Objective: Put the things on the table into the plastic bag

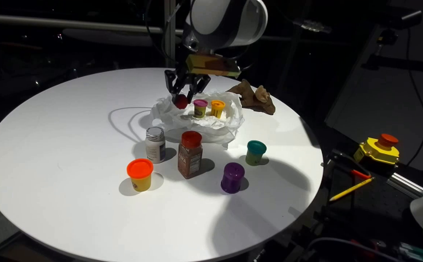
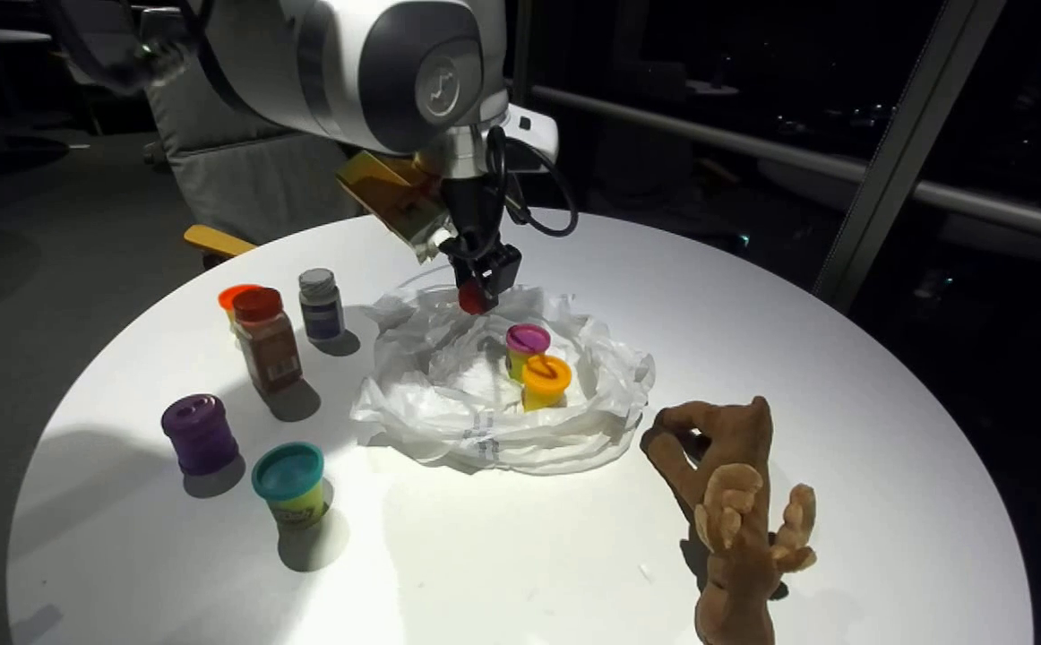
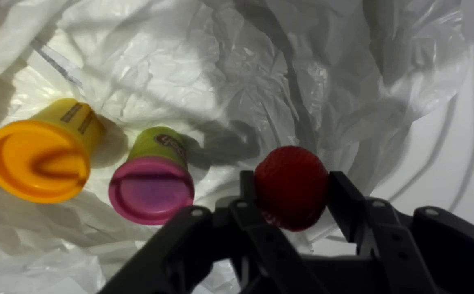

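Over the plastic bag (image 2: 574,441) | gripper (image 3: 293,188) partly spread | pinching round red thing (image 3: 290,188)

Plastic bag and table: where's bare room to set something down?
In the wrist view, bare film inside the plastic bag shows above the magenta-lidded tub and amber-lidded tub. On the table, a mostly bare patch lies between the teal-lidded tub and brown plush toy. Crowded: the white bottle, red-capped jar and orange-lidded tub stand close together.

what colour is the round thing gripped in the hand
Red. The round thing shows best in the wrist view.
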You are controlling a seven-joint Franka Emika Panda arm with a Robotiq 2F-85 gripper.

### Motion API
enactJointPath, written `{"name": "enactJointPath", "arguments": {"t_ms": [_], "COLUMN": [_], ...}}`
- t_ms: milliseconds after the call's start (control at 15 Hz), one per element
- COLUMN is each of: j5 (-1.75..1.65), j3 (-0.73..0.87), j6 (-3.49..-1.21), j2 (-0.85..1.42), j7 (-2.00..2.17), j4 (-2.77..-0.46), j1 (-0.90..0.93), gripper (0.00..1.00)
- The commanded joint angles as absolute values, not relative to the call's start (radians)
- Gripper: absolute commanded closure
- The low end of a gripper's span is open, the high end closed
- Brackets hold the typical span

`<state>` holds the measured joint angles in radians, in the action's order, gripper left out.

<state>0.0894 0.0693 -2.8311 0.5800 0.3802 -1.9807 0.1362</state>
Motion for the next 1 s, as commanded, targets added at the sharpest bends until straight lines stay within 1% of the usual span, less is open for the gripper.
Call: {"name": "enactJointPath", "arguments": {"t_ms": [0, 67, 133, 400, 533, 800, 933], "j5": [0.062, 0.058, 0.056, 0.068, 0.069, -0.017, -0.061], "j3": [0.144, 0.159, 0.172, 0.156, 0.144, 0.161, 0.142], "j6": [-2.831, -2.820, -2.821, -2.795, -2.740, -2.405, -2.283], "j2": [0.704, 0.714, 0.705, 0.583, 0.478, 0.264, 0.159], "j7": [0.440, 0.440, 0.434, 0.367, 0.337, 0.319, 0.298], "j4": [-1.832, -1.817, -1.822, -1.913, -1.984, -2.118, -2.207], "j1": [0.197, 0.206, 0.210, 0.169, 0.149, 0.140, 0.119], "gripper": [0.77, 0.27, 0.26, 0.00, 0.00, 0.00, 0.00]}}
